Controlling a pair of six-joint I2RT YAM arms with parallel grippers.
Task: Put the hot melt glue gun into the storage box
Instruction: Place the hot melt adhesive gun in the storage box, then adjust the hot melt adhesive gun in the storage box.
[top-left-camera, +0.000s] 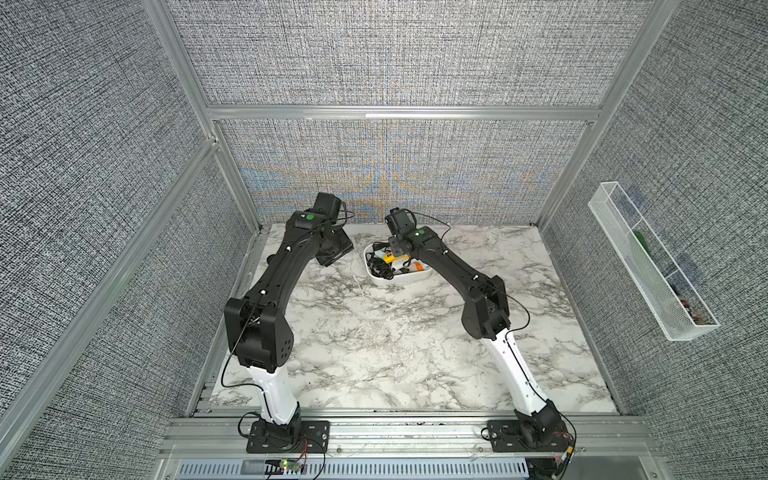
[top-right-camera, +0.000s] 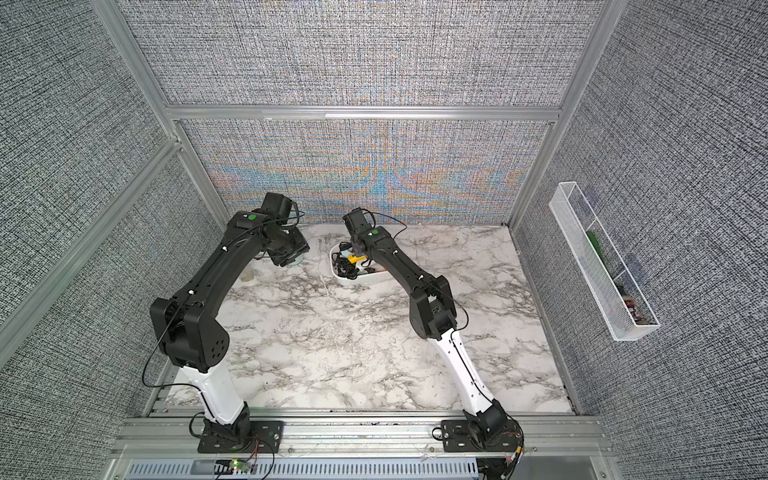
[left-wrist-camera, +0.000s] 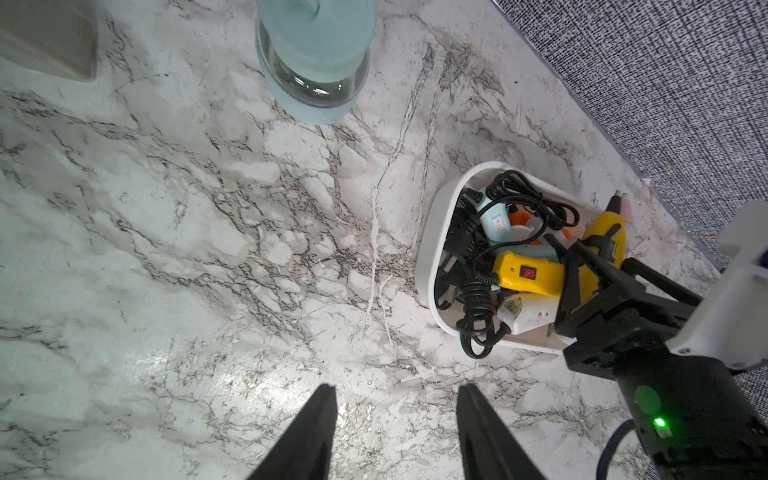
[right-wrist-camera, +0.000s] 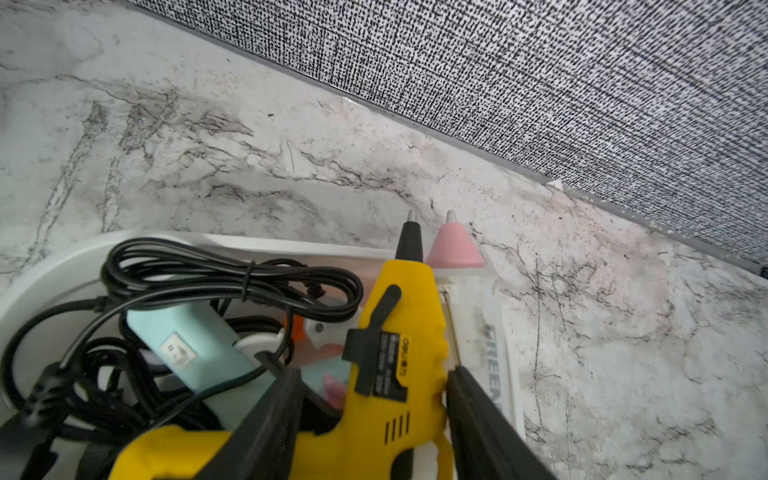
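The white storage box (top-left-camera: 376, 280) (left-wrist-camera: 424, 257) stands near the back wall and holds several glue guns with coiled black cords (right-wrist-camera: 232, 282). A yellow hot melt glue gun (right-wrist-camera: 399, 332) (left-wrist-camera: 523, 272) (top-left-camera: 390, 258) lies on top of the pile, and its black nozzle reaches over the box's far rim (right-wrist-camera: 50, 266). My right gripper (right-wrist-camera: 372, 374) (left-wrist-camera: 577, 253) straddles the gun's body, open: one finger is at the gun's side, the other stands apart from it. My left gripper (left-wrist-camera: 397, 388) (top-left-camera: 332, 253) hangs open over bare marble to the left of the box, with nothing in it.
In the box also lie a light blue glue gun (right-wrist-camera: 195, 345) and a white one with a pink nozzle (right-wrist-camera: 455, 249). A glass jar with a pale teal lid (left-wrist-camera: 316, 54) stands left of the box. A white wire-mesh tray (top-left-camera: 652, 266) hangs on the right wall.
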